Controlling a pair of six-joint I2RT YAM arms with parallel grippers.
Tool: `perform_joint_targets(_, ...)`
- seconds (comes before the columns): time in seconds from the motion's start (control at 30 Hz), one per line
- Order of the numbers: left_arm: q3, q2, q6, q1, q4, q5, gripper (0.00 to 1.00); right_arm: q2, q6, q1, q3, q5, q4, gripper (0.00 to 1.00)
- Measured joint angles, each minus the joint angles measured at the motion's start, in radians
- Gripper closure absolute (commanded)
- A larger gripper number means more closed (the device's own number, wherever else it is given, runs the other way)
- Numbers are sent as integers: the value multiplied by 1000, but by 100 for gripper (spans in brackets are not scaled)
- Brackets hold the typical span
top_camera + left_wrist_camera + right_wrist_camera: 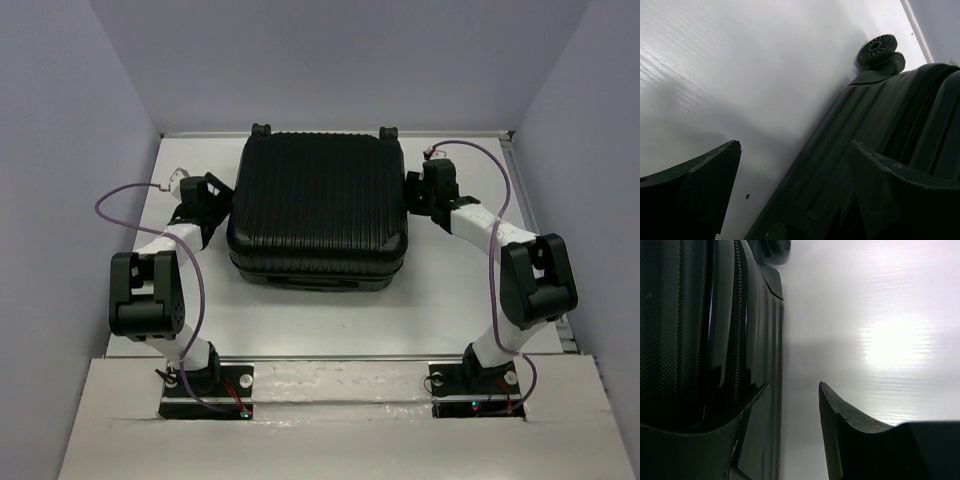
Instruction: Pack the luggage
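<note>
The left end effector (210,197) stands with its two dark fingers spread wide and nothing clamped between them. In the left wrist view its gap (795,150) shows bare white worktop (740,75) and the lower edge of the case, and one finger (900,195) lies in front of the ribbed side wall. The right end effector (420,188) has its fingers parted to a narrower gap, also gripping nothing. From its own camera (792,390) one finger (715,445) overlaps the case's side below the zip line, and the other (850,435) sits over the worktop.

Between the two lies the large black hard-shell suitcase (318,205) with front-to-back ribbed grooves and rounded corners. It is closed and flat on the worktop (450,290), in the middle towards the far wall. Its small black wheels (262,129) point at the far edge; one wheel (877,49) shows in the left wrist view. Each end effector is just beside one side of the suitcase.
</note>
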Motion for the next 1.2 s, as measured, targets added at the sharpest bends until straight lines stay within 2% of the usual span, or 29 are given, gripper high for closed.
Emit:
perform_joint_targets(0.23,0,-65,-95,140,16,129,1,-3,0,46,-5,-57,37,48)
perform_joint_targets(0.47,195,-196,-68,264,-58,174,1,-70,20,80,-5,-148,79,49)
perform_joint_targets(0.57,256,-237,-24,280,-76,202,1,-121,23,76,-5,-176,89,62)
perform_joint_targets(0.6,238,-271,-9,279,-79,224,1,-134,21,76,-5,-185,93,79)
perform_joint_targets(0.7,185,-388,34,245,-126,251,3,-208,5,76,-40,-215,115,93)
perform_joint_targets(0.73,167,-458,59,206,-161,256,4,-262,-5,76,-80,-235,125,93)
perform_joint_targets(0.87,157,-700,160,-6,-277,284,19,-496,-37,76,-330,-324,215,93)
perform_joint_targets(0.93,132,-816,189,-93,-308,335,26,-614,-37,76,-473,-391,265,85)
perform_joint_targets(0.97,101,-890,201,-129,-341,374,27,-657,-31,76,-544,-427,311,70)
perform_joint_targets(1.0,90,-930,205,-142,-359,390,28,-688,-23,76,-591,-450,330,70)
perform_joint_targets(1.03,60,-991,212,-161,-374,415,28,-727,-3,76,-683,-502,416,56)
perform_joint_targets(1.1,5,-1056,214,-196,-424,456,29,-769,31,76,-795,-567,502,46)
perform_joint_targets(1.2,-72,-1076,217,-251,-511,496,21,-763,66,76,-901,-665,593,44)
